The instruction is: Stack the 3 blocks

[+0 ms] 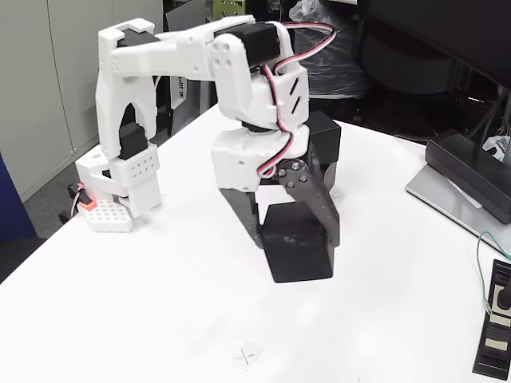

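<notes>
- Front cube (298, 249): matte black, held above the white table (160, 303), near centre; judged the piece being picked.
- Rear cubes (323, 144): behind the arm, apparently one upon another, partly hidden.
- Gripper (291, 227): dark fingers straddle the front cube, apparently pinching it.

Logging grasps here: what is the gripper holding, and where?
The gripper grips the front black block by its upper sides; the block is held above the table.
</notes>
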`<state>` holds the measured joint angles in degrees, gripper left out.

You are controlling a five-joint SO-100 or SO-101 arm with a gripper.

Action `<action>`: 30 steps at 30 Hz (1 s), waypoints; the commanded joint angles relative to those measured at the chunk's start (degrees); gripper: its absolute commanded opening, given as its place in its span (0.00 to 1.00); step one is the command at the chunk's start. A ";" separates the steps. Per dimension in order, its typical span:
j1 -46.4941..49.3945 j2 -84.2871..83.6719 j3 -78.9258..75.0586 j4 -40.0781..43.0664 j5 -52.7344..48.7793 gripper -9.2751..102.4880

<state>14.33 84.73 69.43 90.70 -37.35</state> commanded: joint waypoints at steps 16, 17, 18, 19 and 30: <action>-20.39 4.13 -4.66 0.09 22.06 0.07; -21.36 5.27 -5.10 0.09 23.20 0.07; -22.24 6.59 -5.80 0.09 24.17 0.07; -23.29 8.00 -6.59 0.09 24.96 0.07; -30.85 18.46 -8.79 0.09 27.16 0.07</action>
<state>-14.94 99.49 62.93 90.88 -10.72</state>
